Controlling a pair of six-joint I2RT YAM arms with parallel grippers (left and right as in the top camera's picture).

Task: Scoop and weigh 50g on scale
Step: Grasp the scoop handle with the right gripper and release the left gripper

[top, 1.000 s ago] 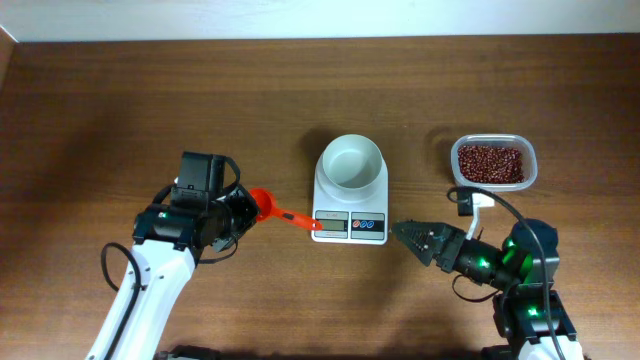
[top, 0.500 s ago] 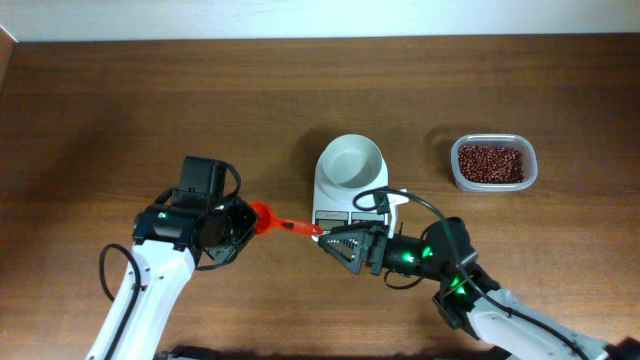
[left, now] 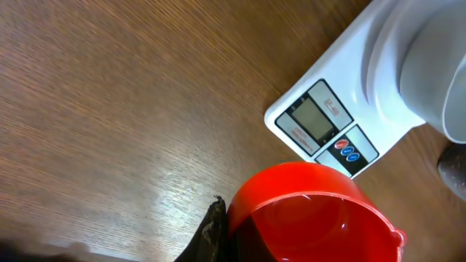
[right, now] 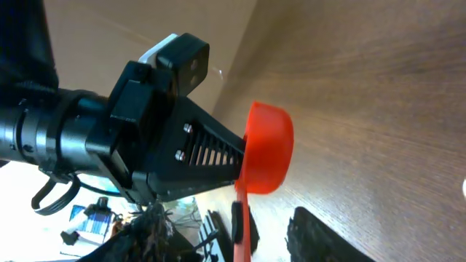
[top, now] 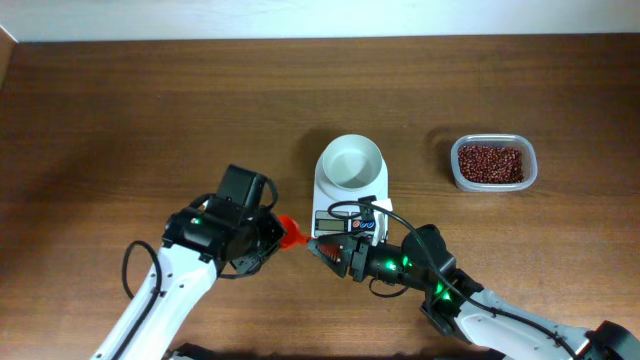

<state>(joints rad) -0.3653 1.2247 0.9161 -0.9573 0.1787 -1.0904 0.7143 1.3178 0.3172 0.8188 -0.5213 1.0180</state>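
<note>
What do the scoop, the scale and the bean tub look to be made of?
The scoop looks like glossy orange-red plastic, with highlights on its rim. The scale seems to be smooth white plastic with a satin sheen. The tub is probably clear plastic; its rim looks see-through.

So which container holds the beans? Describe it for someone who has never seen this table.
On the brown wooden table, look right of the white scale at centre. A clear rectangular tub stands there alone. Unlike the scale's empty round white bowl, it is see-through and full of dark red-brown beans.
</note>
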